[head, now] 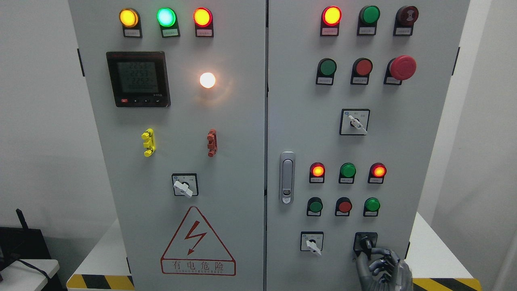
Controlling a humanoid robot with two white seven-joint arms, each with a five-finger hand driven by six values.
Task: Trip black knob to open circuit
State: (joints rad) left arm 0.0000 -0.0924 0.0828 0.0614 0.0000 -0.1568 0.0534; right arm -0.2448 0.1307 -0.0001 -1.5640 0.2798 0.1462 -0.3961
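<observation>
The black knob [366, 243] sits on its black plate at the lower right of the grey cabinet's right door [404, 141], with its handle pointing roughly upward. My right hand [368, 254] comes up from the bottom edge just below it. Its grey fingers [379, 264] are curled, with the thumb at the left and the index finger at the right of the handle's lower end, pinching it. The palm hides the door surface beneath the knob. My left arm does not show.
A white selector switch [312, 243] sits just left of the knob, with red and green push buttons [344, 206] and lit lamps above. The door latch [286, 178] is at the door's left edge. Yellow-black floor tape [444, 283] runs along the cabinet's base.
</observation>
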